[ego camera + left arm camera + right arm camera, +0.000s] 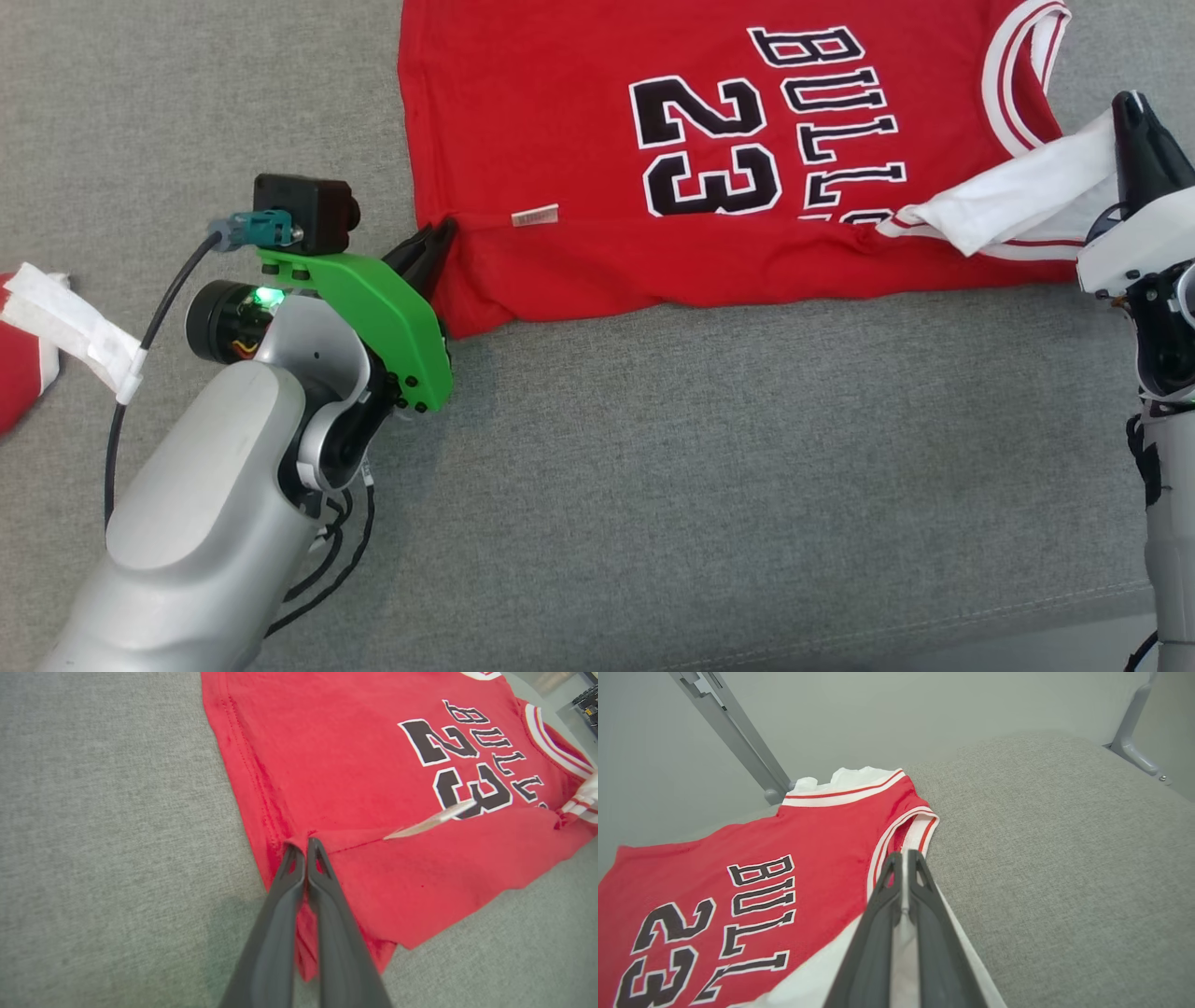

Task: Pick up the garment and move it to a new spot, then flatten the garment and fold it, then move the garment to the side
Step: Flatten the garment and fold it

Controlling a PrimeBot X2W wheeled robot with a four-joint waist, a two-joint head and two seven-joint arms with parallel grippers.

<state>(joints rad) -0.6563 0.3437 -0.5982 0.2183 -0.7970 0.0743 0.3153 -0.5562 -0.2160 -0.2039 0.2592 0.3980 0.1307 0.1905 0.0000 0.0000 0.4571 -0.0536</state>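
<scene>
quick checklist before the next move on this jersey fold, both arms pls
1. Left gripper shut on the hem corner of the jersey: ok.
2. Right gripper shut on the white fabric at the armhole end: ok.
3. Layers caught in each pinch: cannot tell.
4. Printed panel lies flat: ok, number and lettering look smooth.
5. Near folded strip lies even: not ok, it puckers toward the right gripper's end and its edge is wavy.
6. Room to work: ok, bare grey surface lies in front, and the red and white cloth at the left lies apart from the jersey.
</scene>
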